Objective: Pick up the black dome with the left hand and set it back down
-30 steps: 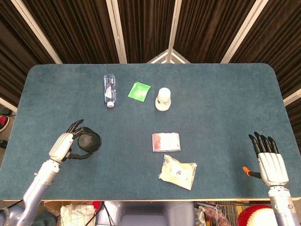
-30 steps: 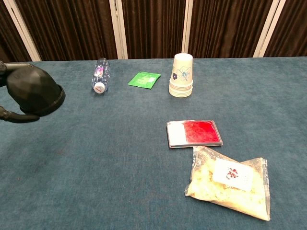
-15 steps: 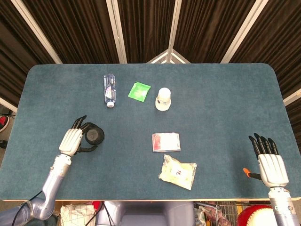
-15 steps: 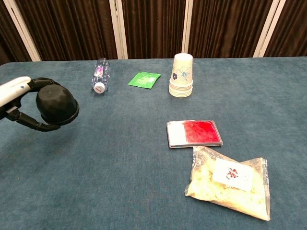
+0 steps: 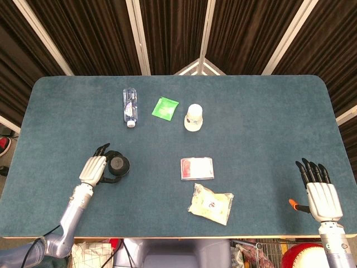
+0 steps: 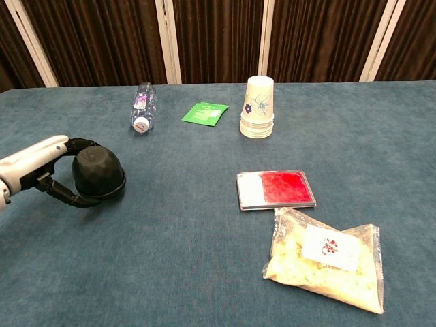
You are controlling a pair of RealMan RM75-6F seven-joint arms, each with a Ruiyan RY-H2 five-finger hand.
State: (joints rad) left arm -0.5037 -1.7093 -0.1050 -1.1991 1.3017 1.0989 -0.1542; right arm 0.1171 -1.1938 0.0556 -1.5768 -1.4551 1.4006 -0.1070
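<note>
The black faceted dome (image 5: 118, 164) (image 6: 99, 174) is at the table's left front, low enough that its base looks to touch the blue cloth. My left hand (image 5: 94, 169) (image 6: 39, 170) grips it from the left, with black fingers (image 6: 76, 145) curled over the far side and the thumb under the near side. Part of the dome's left side is hidden by the hand. My right hand (image 5: 319, 192) is raised and open at the front right edge, holding nothing; the chest view does not show it.
A water bottle (image 5: 129, 107) (image 6: 141, 109), a green packet (image 5: 165, 108) (image 6: 205, 113) and stacked paper cups (image 5: 193, 118) (image 6: 259, 107) lie toward the back. A red and white case (image 5: 197, 168) (image 6: 275, 189) and a plastic bag of food (image 5: 211, 204) (image 6: 327, 257) are at centre front.
My left hand has carried the dome rightward and down toward the tabletop. The right hand has not moved.
</note>
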